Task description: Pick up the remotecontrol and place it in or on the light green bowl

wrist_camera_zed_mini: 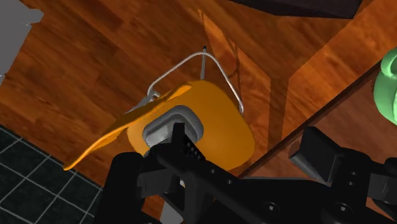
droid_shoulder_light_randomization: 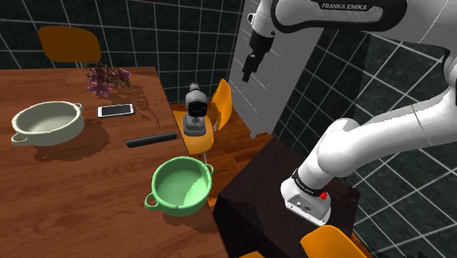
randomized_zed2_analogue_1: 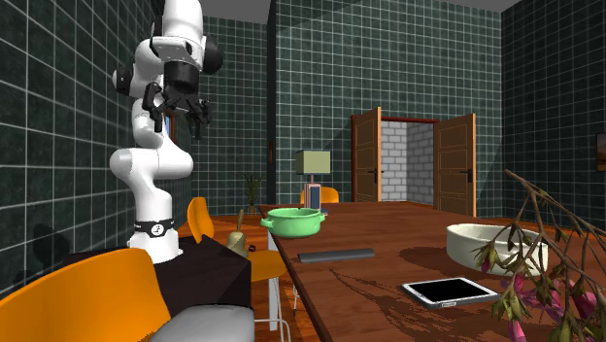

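The remote (droid_shoulder_light_randomization: 151,139) lies flat on the counter (droid_shoulder_light_randomization: 88,198), near the green bowl (droid_shoulder_light_randomization: 179,185) but not touching it. The gripper (droid_shoulder_light_randomization: 249,72) hangs high, well away from the bowl, fingers spread and empty. It should swing over, set the fingers across the remote's narrow width, then come straight down.

Green bowl (wrist_camera_zed_mini: 389,89) cut by the edge — chair (wrist_camera_zed_mini: 219,121) partly behind hand (wrist_camera_zed_mini: 248,143)

Free air lies all around the fingers (wrist_camera_zed_mini: 184,149) of the gripper (droid_shoulder_light_randomization: 247,73), which hang high and spread apart. Straight beneath them stands an orange chair (wrist_camera_zed_mini: 216,127) with a grey object (wrist_camera_zed_mini: 167,124) on its seat. Beside the chair runs the table (droid_shoulder_light_randomization: 80,198), with the light green bowl (droid_shoulder_light_randomization: 179,185) at its edge and bare wood between bowl and remote (droid_shoulder_light_randomization: 151,139)
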### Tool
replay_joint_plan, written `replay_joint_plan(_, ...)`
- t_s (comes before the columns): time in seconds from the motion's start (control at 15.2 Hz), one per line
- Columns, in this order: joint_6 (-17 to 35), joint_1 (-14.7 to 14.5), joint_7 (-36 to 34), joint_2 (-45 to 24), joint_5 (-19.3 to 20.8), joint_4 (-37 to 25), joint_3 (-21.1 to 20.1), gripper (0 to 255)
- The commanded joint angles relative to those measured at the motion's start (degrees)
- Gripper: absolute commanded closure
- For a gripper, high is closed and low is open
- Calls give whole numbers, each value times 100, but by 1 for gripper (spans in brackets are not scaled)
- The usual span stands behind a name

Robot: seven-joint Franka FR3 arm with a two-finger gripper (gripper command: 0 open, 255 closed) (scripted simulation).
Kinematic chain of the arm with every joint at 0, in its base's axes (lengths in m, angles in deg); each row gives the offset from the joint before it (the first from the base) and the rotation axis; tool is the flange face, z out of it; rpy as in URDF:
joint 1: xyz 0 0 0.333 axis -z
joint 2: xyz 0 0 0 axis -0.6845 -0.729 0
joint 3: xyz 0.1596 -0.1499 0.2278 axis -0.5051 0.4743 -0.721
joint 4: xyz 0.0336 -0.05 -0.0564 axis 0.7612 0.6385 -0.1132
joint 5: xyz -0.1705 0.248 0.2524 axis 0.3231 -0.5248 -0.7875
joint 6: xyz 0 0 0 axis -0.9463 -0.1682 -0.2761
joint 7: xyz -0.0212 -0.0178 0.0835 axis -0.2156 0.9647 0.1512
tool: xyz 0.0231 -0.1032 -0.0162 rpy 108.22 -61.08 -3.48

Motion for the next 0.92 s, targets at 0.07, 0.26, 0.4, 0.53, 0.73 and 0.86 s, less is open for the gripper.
replay_joint_plan(0.07, 424, -171, 152, -549, -41, -124, -81, 0)
replay_joint_plan(0.26, 784, -328, 290, -1072, -73, -277, -181, 0)
replay_joint_plan(0.4, 1005, -427, 380, -1423, -86, -402, -252, 0)
replay_joint_plan(0.53, 1209, -522, 466, -1775, -93, -544, -328, 0)
replay_joint_plan(0.73, 1484, -656, 588, -2303, -84, -787, -448, 0)
replay_joint_plan(0.86, 1647, -742, 662, -2654, -65, -967, -531, 0)
